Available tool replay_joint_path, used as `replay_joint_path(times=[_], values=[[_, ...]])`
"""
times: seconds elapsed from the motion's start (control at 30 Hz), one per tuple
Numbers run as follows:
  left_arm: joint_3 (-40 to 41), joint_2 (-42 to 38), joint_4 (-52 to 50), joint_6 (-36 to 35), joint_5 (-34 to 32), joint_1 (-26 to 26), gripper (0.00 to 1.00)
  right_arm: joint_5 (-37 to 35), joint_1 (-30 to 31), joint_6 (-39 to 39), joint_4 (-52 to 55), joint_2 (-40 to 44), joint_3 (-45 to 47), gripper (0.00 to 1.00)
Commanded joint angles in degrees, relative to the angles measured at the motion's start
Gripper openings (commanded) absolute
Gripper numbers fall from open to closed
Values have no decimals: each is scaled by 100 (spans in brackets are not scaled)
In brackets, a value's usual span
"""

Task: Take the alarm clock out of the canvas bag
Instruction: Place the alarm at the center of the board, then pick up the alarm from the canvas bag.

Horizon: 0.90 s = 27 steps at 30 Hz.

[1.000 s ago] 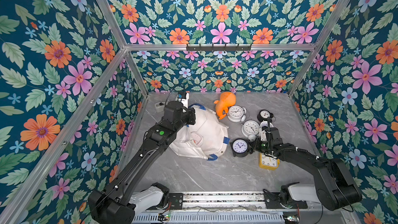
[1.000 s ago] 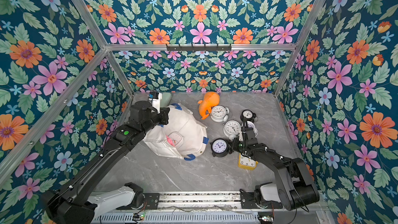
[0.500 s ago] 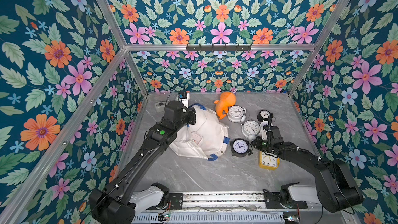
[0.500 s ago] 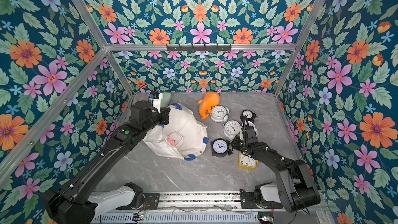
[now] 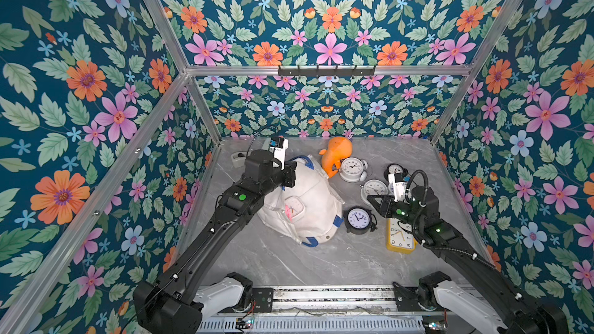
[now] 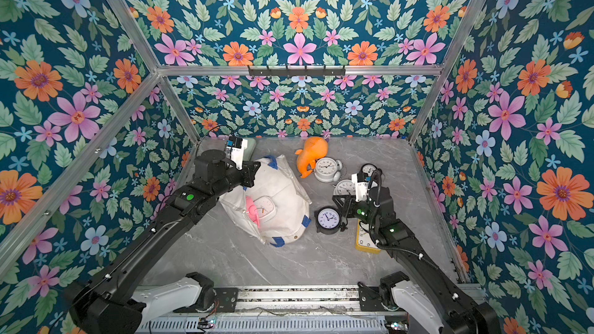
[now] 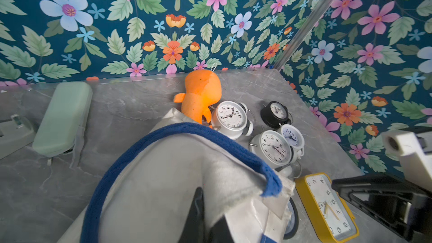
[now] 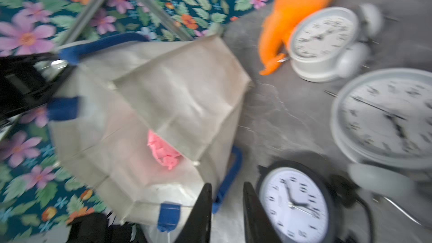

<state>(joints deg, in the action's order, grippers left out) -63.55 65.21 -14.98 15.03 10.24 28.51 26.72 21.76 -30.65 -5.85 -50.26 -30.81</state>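
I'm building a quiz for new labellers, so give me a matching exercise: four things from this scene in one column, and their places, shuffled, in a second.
Things
1. orange plush toy
2. yellow clock
3. large black clock
4. pink-and-white clock

Places
A. inside the open canvas bag
B. partly hidden by the right arm
C. near the back wall, next to a white twin-bell clock
D. on the table, just beside the bag's blue-patched edge

Pairs: 1-C; 2-B; 3-D; 4-A
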Motion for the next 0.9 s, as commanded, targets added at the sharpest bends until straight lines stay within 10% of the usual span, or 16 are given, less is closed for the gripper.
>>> replay_joint_path(times=[0.0,0.4,0.87], values=[[10,-72,469,-26,219,-4,0,8,653,395,-648,148,-165,26],[113,-162,602,-26,466,-4,0,-1423,3479,2649,-367,-1071,-1365,29],[159,-284,591,-68,652,-11,0,-3296,4020,2617,76,-3795,-2813,30]])
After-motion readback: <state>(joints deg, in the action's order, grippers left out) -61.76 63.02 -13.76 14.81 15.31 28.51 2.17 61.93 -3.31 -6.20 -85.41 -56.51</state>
